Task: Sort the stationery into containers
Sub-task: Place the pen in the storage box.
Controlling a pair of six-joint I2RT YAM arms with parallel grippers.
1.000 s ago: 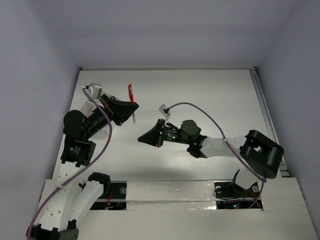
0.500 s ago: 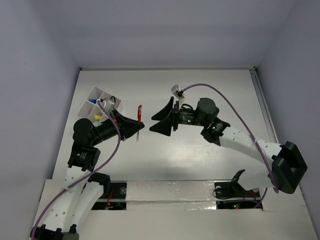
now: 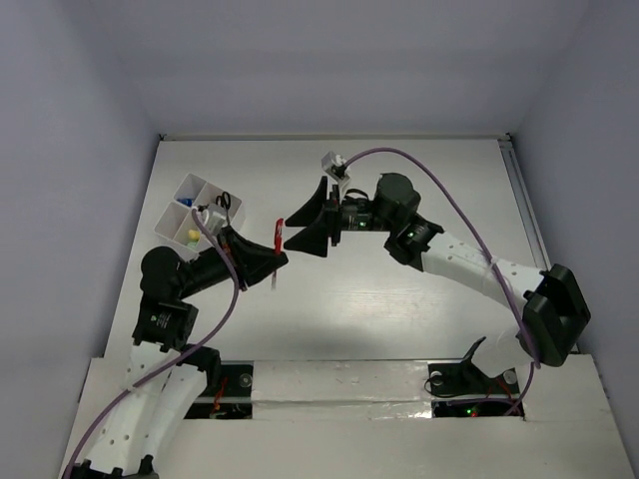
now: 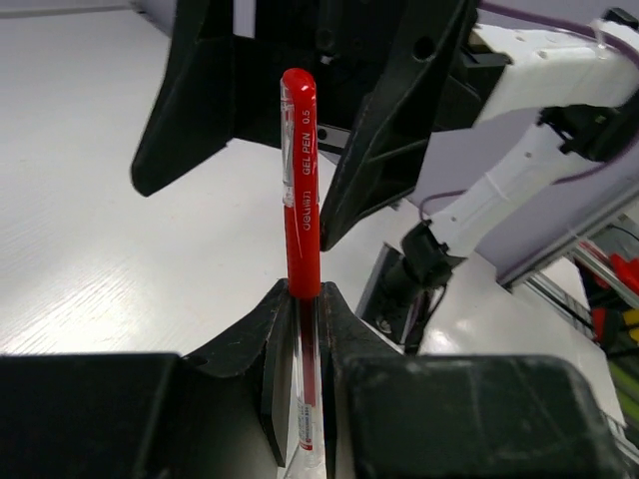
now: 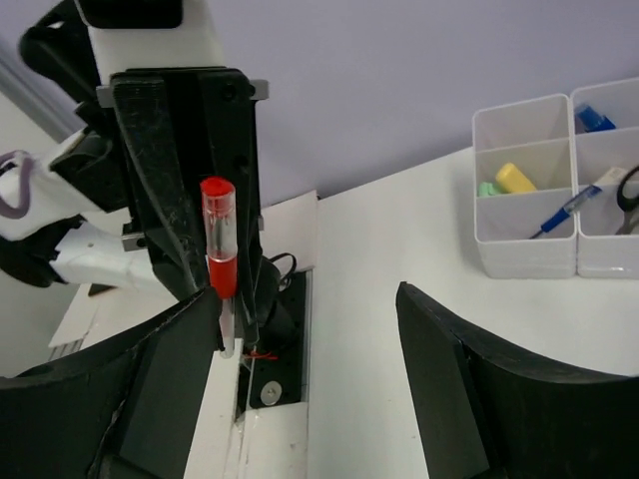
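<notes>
My left gripper (image 4: 302, 297) is clamped on the thin red pen (image 4: 301, 190) — it stands upright between the jaws. My right gripper (image 5: 305, 299) gapes wide and empty — just beside the pen.

Right gripper (image 5: 310, 399): both black fingers (image 5: 150, 389) stand wide apart in the foreground, with nothing between them.

Facing it, the left gripper (image 5: 224, 294) is clamped on the thin red pen (image 5: 219, 239). The pen stands upright, red cap uppermost, and its clear barrel runs down below the grip.

Upper right: the white organiser box (image 5: 529, 254) stands on the white table (image 5: 399, 249), well apart from the pen.
- One cell holds a yellow eraser (image 5: 516, 178) with a green eraser (image 5: 487, 189) beside it.
- A blue pen (image 5: 561, 212) leans in the nearest cell.
- A blue object (image 5: 592, 118) sits in a rear cell.
- A dark loop (image 5: 631, 188) at the frame edge is possibly a scissors handle; it is cut off and not confirmed.
</notes>
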